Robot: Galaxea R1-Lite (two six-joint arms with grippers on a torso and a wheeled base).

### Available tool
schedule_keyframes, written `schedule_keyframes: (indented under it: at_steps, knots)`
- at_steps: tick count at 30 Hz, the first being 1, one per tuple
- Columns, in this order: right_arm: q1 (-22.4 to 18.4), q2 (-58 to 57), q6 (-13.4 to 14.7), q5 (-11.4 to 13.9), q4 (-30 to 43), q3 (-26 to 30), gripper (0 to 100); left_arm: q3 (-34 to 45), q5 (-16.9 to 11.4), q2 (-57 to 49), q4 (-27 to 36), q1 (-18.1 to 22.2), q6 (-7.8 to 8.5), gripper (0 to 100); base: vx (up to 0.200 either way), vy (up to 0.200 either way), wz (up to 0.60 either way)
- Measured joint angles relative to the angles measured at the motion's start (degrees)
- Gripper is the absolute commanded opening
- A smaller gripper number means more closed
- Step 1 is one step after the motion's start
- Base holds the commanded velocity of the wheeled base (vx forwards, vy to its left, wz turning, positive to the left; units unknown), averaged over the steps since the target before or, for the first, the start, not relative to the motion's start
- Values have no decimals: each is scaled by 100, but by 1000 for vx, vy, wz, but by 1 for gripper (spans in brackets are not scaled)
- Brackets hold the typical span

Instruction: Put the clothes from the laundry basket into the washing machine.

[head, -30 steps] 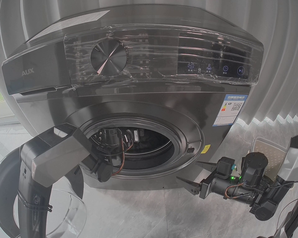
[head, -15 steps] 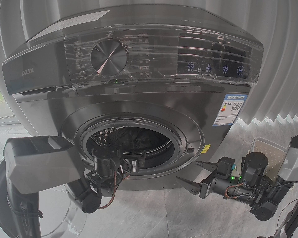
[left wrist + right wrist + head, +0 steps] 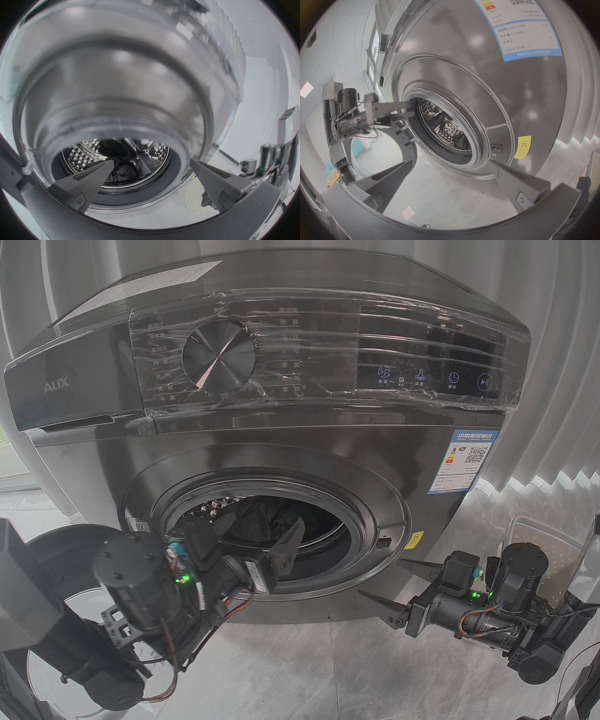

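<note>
The grey washing machine (image 3: 300, 446) stands with its door open. A dark garment (image 3: 269, 518) lies inside the drum, and it also shows as dark cloth (image 3: 120, 170) between the left fingers and as dark cloth (image 3: 461, 140) at the drum's bottom. My left gripper (image 3: 259, 534) hangs open and empty just outside the drum's mouth, pointing into it (image 3: 150, 162). My right gripper (image 3: 380, 579) is open and empty low at the machine's right front (image 3: 449, 164). The pale perforated laundry basket (image 3: 544, 549) sits on the floor behind the right arm, its contents hidden.
The round glass door (image 3: 59, 590) is swung open at the lower left, beneath my left arm, and it shows as the door (image 3: 378, 153) beside the opening. Grey marble floor (image 3: 337, 671) lies free before the machine. White curtains (image 3: 562, 415) hang at the right.
My left arm has pulled back out of the drum and risen, gripper open; the dark garment stays inside. The right arm has barely shifted.
</note>
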Motion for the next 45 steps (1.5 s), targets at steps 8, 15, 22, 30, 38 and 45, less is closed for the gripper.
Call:
schedule_keyframes:
  at_steps: [8, 15, 22, 30, 38, 45]
  knots:
    - [6, -152, -2, 0, 1, 23, 100, 764, 277, -995, -40, -4, -90, 100, -50, 0, 0]
    - [4, -282, 0, -6, 4, 80, 100, 926, 545, -1052, -503, 27, -27, 100, -200, 0, 0]
    - [9, -610, -17, -22, 41, 207, 100, 1092, 547, -1012, -578, 20, 121, 100, -86, 0, 0]
    - [-82, -1285, -208, -41, 67, 386, 100, 1460, 551, -1135, -585, 7, 165, 100, -75, 0, 0]
    - [-652, -2380, -382, -35, 91, 825, 100, 2252, 635, -1548, -578, -37, 299, 100, -150, 0, 0]
    - [-1193, -3187, -488, -5, 154, 1318, 100, 2439, 1008, -1992, -534, -63, 413, 100, 0, 0, 0]
